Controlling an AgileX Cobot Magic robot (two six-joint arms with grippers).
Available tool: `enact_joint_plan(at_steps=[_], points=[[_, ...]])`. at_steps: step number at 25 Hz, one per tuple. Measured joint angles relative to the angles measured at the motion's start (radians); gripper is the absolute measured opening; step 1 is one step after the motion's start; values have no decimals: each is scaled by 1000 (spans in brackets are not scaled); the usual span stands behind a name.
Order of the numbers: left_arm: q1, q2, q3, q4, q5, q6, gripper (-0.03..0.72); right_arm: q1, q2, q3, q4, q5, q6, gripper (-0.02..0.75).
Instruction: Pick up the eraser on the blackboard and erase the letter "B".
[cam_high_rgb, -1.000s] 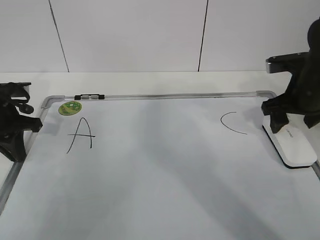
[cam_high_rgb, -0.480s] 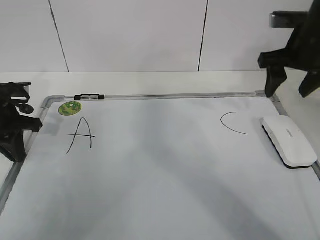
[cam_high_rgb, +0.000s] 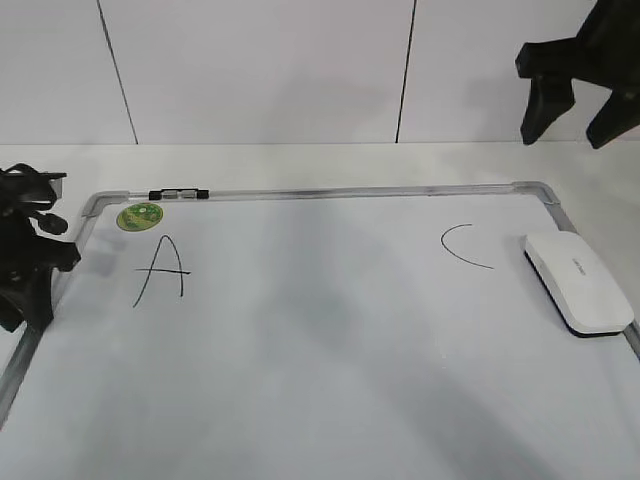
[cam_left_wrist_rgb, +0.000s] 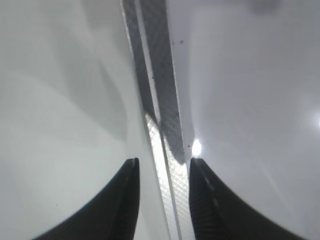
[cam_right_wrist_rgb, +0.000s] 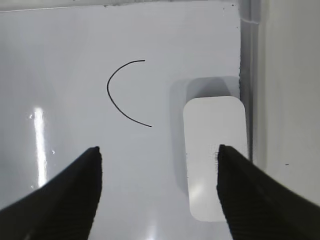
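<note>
The white eraser (cam_high_rgb: 578, 281) lies flat on the blackboard (cam_high_rgb: 320, 380) by its right frame edge, next to the letter "C" (cam_high_rgb: 462, 245). It also shows in the right wrist view (cam_right_wrist_rgb: 215, 155). The letter "A" (cam_high_rgb: 162, 268) stands at the left. No letter "B" shows; the board's middle is blank. My right gripper (cam_high_rgb: 568, 110) is open and empty, raised high above the board's far right corner, its jaws (cam_right_wrist_rgb: 157, 150) spread wide over the board. My left gripper (cam_left_wrist_rgb: 162, 162) is open and empty over the board's left frame rail (cam_left_wrist_rgb: 160, 125).
A round green sticker (cam_high_rgb: 140, 215) sits at the board's far left corner. A black and white marker (cam_high_rgb: 177, 193) lies on the top frame rail. A white wall stands behind the table.
My right gripper has let go of the eraser and risen from it to high above the board's right corner. The eraser stays where it lay. The left arm has barely shifted.
</note>
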Motion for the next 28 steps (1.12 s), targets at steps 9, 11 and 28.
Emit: enact_joint_plan(at_steps=[9,11,28], points=[[0,-101,-120,4,124,3,269,0,-176,0,2,11,-13,553],[0,-148,-121,6,129,3,269,0,-229,0,7,17,-14,553],[-2,-836,55,6,168,3,265,0,-948,401,36,37,-14,552]])
